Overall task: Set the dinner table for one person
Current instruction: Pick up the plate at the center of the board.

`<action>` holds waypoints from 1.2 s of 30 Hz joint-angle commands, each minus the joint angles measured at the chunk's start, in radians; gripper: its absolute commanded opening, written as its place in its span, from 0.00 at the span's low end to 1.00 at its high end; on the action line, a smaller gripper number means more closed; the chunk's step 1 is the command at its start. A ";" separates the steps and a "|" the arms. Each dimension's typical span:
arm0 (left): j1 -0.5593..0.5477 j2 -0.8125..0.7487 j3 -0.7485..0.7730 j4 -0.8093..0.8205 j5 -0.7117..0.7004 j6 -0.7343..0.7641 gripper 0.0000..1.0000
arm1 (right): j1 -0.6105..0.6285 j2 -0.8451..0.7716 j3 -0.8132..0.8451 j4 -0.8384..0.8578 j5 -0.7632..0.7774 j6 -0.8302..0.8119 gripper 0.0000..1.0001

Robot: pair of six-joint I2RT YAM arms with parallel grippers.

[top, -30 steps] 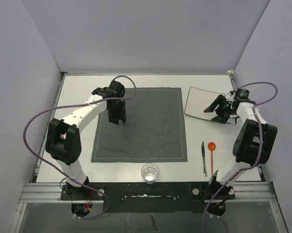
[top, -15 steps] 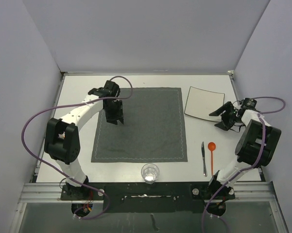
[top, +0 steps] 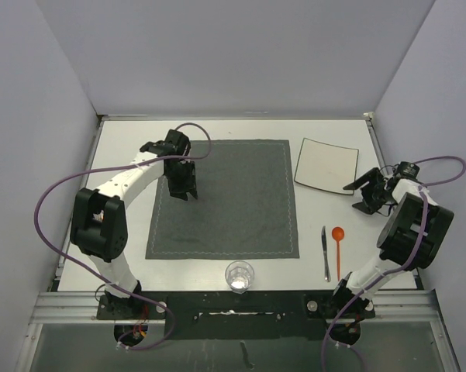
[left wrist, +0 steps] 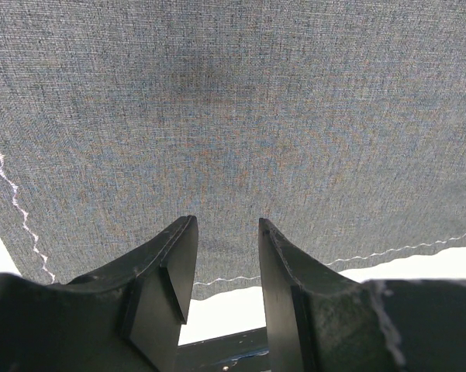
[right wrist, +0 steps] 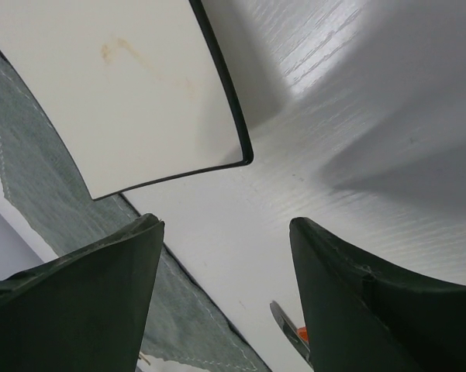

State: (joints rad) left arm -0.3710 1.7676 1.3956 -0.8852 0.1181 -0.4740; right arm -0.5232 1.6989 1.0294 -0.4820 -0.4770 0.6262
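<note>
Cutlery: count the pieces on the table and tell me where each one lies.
2. A knife and an orange spoon lie side by side on the dinner table, right of the placemat, knife nearer it. No other piece shows, though some may be hidden.

The dinner table [top: 240,129] is a large white rectangular top that lies flat and level. Its surface has a faint wood grain and shines a little. A black metal rail [top: 279,304] runs along its near edge. Grey walls [top: 233,54] stand around it.
</note>
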 commanded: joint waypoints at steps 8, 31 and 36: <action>0.007 -0.079 -0.022 0.026 0.009 0.006 0.36 | -0.002 0.115 0.005 0.158 0.074 0.100 0.67; 0.050 -0.077 -0.008 0.004 0.006 0.021 0.36 | 0.029 0.430 0.004 0.421 -0.099 0.314 0.49; 0.051 -0.066 0.002 0.004 0.024 0.024 0.35 | 0.029 0.435 0.004 0.419 -0.112 0.315 0.05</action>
State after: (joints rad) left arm -0.3256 1.7473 1.3685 -0.8867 0.1211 -0.4641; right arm -0.5022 2.0560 1.0843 0.0490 -0.7174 0.9554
